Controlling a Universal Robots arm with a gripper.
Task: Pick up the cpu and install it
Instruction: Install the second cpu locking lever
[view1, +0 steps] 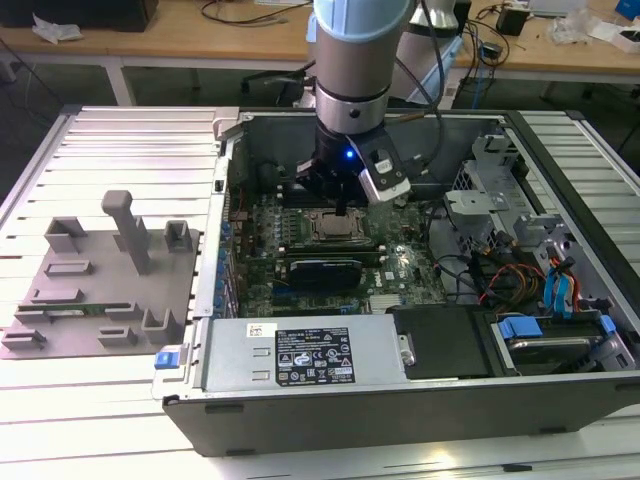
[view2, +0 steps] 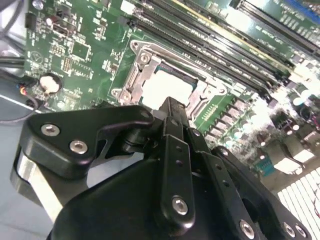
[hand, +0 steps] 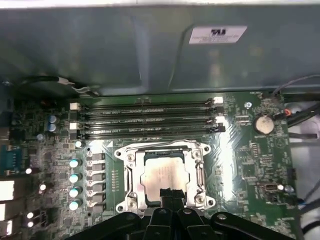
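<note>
Cpu (hand: 164, 174) sits flat in the metal-framed socket (hand: 131, 176) on the motherboard (view1: 300, 215), its pale silver top showing in both wrist views, so the placing step looks about done and the work in hand seems to be letting go or checking the seat. Largest around it is the open computer case (view1: 330, 420), lying on the slatted worktop (view1: 120, 150) with its power supply (view1: 300, 355) along the near wall and drive bays with blue tabs toward the exterior view's right. A grey plastic fixture (view1: 100, 275) lies on the worktop well apart, at the exterior view's left. The arm comes straight down into the case, and its gripper (hand: 171, 194) hangs over the near edge of the chip; the fingers (view2: 175, 120) look pressed close together with nothing visibly pinched, though I cannot tell whether the tips touch the chip. Memory slots (hand: 145, 117) run just beside the socket's far side, and a row of capacitors (hand: 75, 182) flanks it, leaving little room.
</note>
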